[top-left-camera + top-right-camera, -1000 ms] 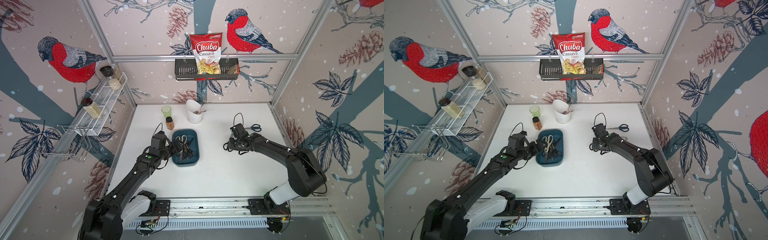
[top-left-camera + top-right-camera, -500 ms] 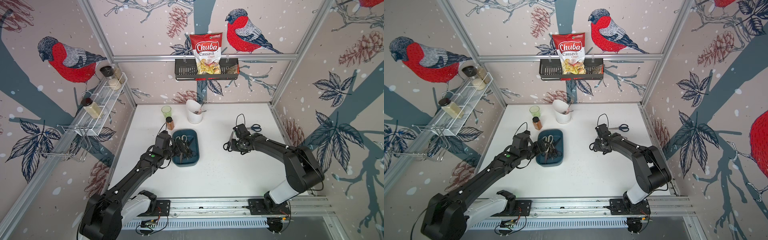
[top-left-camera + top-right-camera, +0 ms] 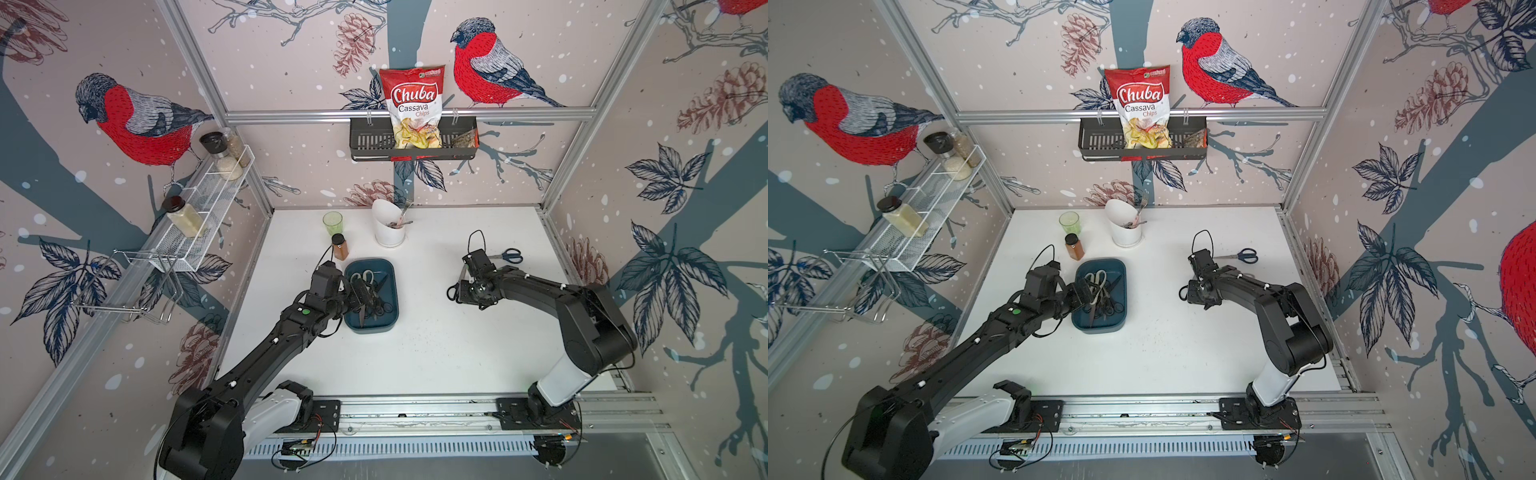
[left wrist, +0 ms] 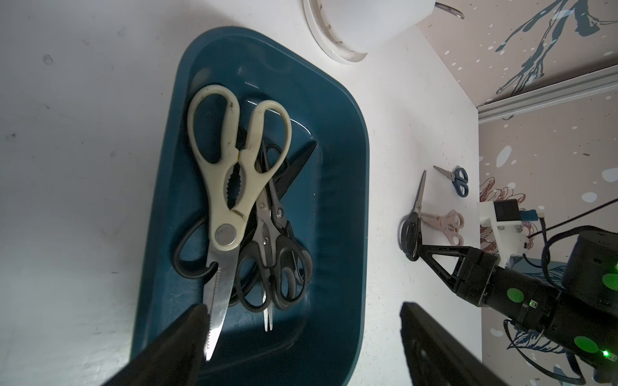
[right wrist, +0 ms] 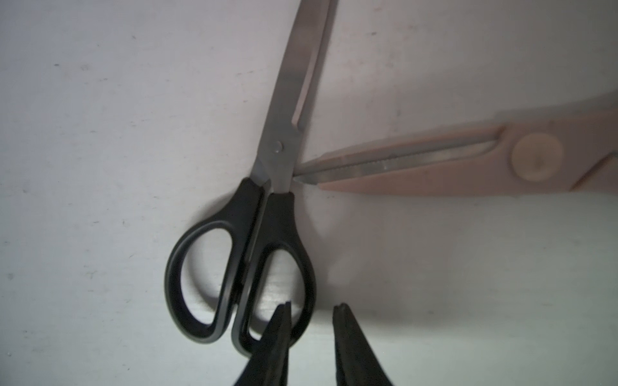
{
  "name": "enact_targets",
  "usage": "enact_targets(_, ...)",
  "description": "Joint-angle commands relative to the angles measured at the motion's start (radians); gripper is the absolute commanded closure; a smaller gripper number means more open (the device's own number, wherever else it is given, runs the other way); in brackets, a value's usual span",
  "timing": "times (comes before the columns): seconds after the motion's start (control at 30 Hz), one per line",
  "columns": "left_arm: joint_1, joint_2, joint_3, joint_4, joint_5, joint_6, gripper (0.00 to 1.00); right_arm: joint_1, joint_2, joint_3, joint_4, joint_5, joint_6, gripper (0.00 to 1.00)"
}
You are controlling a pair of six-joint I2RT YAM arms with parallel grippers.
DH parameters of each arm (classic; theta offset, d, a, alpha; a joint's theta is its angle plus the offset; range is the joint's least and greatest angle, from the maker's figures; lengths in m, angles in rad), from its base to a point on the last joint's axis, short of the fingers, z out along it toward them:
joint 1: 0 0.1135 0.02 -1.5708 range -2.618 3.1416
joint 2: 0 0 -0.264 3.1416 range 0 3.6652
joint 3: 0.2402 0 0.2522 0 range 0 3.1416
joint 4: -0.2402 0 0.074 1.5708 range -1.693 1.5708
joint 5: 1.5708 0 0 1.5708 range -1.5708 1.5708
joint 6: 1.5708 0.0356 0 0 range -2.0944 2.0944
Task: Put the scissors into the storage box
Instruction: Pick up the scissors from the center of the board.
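While the right gripper (image 5: 312,305) stands narrowly open astride one handle loop of the black-handled scissors (image 5: 261,234), one finger inside and one outside with nothing clamped yet, close fully on the loop rim before lifting. Lift straight up, since the pinkish scissors (image 5: 434,167) lie with their tip against the black pair's blades and could be dragged. Carry to the storage box (image 4: 341,200), well apart, where the cream shears (image 4: 230,187) and several black pairs lie under the wide-open, empty left gripper (image 4: 301,307). Farthest off lie the dark-blue scissors (image 3: 508,254). Since one second earlier, the right jaws have narrowed and the left arm has eased slightly further over the box.
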Motion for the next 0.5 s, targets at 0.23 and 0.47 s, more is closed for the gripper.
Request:
enact_targets(0.23, -0.003, 0.008, 0.023, 0.011, -0.014, 0.018, 0.07, -0.01, 0.048, 0.024, 0.017, 0.02, -0.023, 0.73)
enact_targets(0.47, -0.002, 0.016, 0.038, 0.004, -0.017, 0.028, 0.07, -0.013, 0.071, 0.035, 0.014, 0.021, -0.027, 0.75)
